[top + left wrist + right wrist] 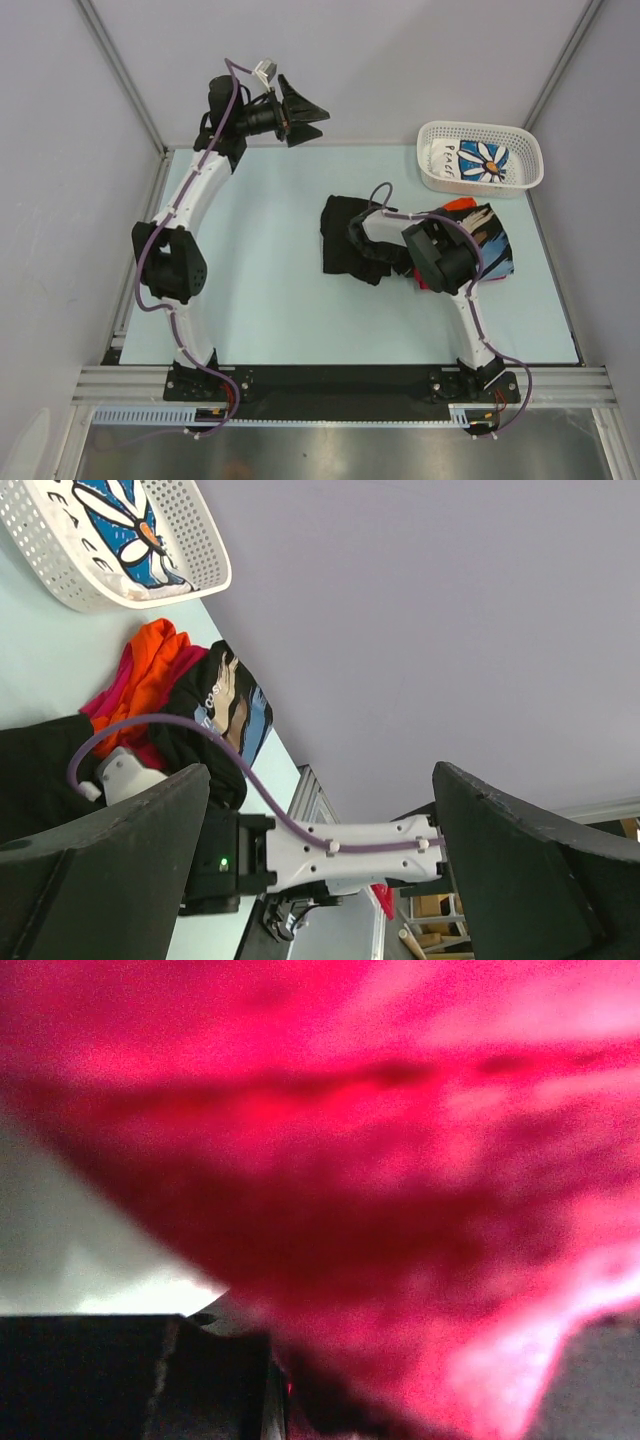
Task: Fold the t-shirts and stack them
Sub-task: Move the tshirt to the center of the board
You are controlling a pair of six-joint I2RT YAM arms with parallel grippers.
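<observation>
Left end effector [305,110] hangs high over the far middle of the bench [270,300], its fingers [100,870] spread as wide as they go, with nothing between them and nothing touching them. My right end effector [430,268] is down in the heap on the right side of the bench. Its wrist camera is filled with the red t-shirt [400,1160], pressed right up against the lens, and I only get a dark finger [100,1380] at the bottom edge. I can't tell how far it's open, or whether it actually has the cloth. In that same heap lies the printed black t-shirt [492,245], and just to its left a plain-looking black t-shirt [345,235] lies bunched on the bench. The daisy-print t-shirt [485,158] sits in the white basket [432,178] at the far right.
</observation>
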